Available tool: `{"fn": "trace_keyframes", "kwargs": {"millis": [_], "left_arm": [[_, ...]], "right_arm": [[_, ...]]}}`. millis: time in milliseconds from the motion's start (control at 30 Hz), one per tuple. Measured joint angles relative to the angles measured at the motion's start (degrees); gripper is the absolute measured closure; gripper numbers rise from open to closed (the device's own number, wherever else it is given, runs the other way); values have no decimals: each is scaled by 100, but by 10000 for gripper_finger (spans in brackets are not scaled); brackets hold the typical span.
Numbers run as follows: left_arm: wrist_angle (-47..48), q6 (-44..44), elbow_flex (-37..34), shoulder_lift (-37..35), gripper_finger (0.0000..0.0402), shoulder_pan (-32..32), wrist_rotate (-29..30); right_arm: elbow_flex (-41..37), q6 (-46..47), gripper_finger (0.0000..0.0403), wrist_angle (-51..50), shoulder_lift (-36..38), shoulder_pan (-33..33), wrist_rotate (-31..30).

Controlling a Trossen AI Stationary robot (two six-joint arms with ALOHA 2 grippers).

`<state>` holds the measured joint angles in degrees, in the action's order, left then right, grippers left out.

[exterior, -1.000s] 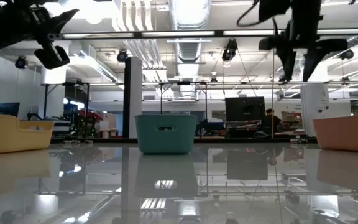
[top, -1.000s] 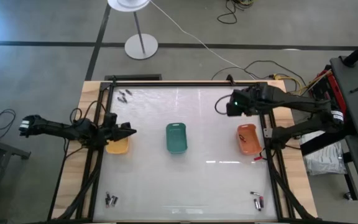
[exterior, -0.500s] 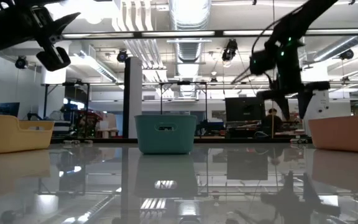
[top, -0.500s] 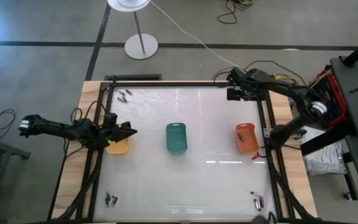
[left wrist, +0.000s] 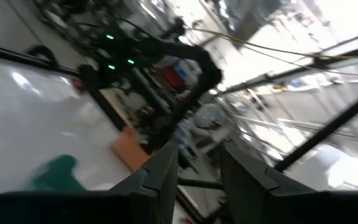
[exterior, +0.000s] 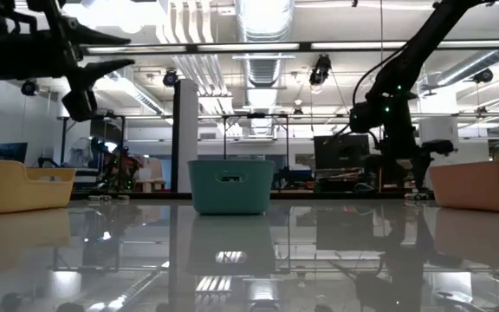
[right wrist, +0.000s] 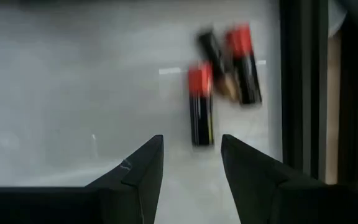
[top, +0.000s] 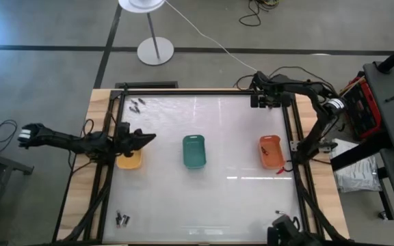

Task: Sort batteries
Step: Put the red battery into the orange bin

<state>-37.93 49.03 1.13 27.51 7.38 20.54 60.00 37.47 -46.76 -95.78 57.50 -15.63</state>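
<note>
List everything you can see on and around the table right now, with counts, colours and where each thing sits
Yellow tray: one, left side of table, under the left gripper.
Green tray: one, teal-green, table centre.
Orange tray: one, right side of table.
Batteries: three before the right gripper, black with red ends, by the far right corner; a dark cluster at the far left corner; a few at the near left corner.
Table: one, glossy white top, wooden edges.
Lamp stand: one, white, on the floor beyond the table.
Left gripper: above the yellow tray.
Right gripper: open, at the far right corner.
</note>
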Motion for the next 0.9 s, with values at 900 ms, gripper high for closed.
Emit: {"fn": "trace_keyframes", "kwargs": {"millis": [900], "left_arm": [[-58,456,0,829,301,0,157]], "right_arm": [[-32,359,336,590,-407,62,190]]}}
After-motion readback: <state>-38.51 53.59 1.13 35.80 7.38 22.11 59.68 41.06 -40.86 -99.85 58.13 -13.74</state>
